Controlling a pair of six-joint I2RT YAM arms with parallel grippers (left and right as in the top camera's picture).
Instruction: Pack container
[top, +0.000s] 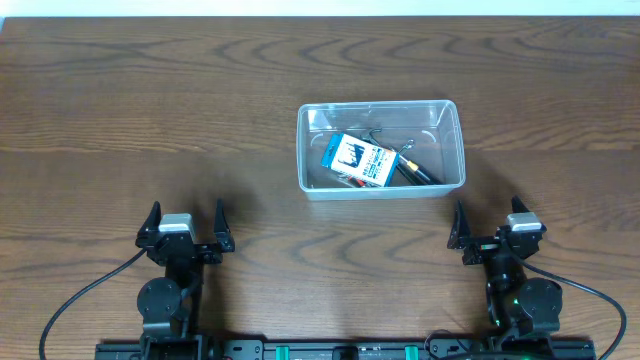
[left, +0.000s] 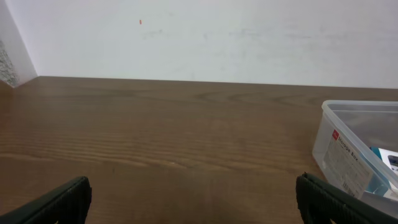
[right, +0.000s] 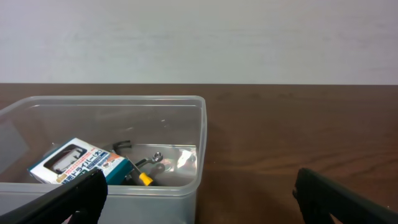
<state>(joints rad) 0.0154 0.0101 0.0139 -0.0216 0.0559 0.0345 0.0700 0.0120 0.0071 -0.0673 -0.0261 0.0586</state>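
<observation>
The clear plastic container (top: 304, 150) sits on the wooden table right of centre. Inside it lie a small blue and white box (top: 357, 160), a black tool with a yellow band (top: 417, 173) and thin metal pieces. The container's corner shows at the right of the left wrist view (left: 354, 146) and fills the left of the right wrist view (right: 124, 106). My left gripper (top: 186, 226) is open and empty at the front left, well clear of the container. My right gripper (top: 490, 232) is open and empty, just in front of the container's right end.
Bare wood table (top: 150, 110) surrounds the container. A white wall stands beyond the table's far edge (left: 199, 37). Black cables run from both grippers towards the front edge (top: 90, 300).
</observation>
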